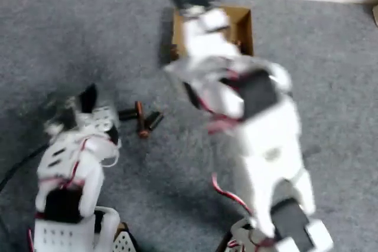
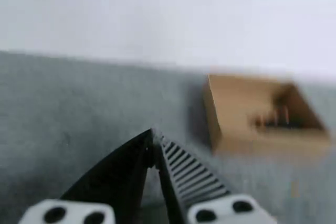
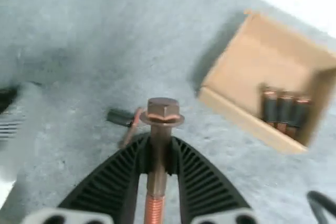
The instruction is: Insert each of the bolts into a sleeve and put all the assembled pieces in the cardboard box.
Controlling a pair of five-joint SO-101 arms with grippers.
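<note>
The right gripper was clenched on a copper-coloured bolt, gripping the shank just under the hex head so that the head stood clear above the fingertips. In the high view the right arm stretched from the near edge of the grey table toward the cardboard box, which sat open at the middle of the far edge. Three assembled pieces lay side by side inside the box, against one of its walls. The held bolt was above the table and beside the box, not in it. The left gripper was closed with nothing between its fingers, the tips meeting; its own view looked across the table to the box near the far edge. The left arm sat over the near left corner of the table. Just beyond it, in the left half of the table, two dark sleeves lay with a loose bolt between them, all close together and well apart from the box.
</note>
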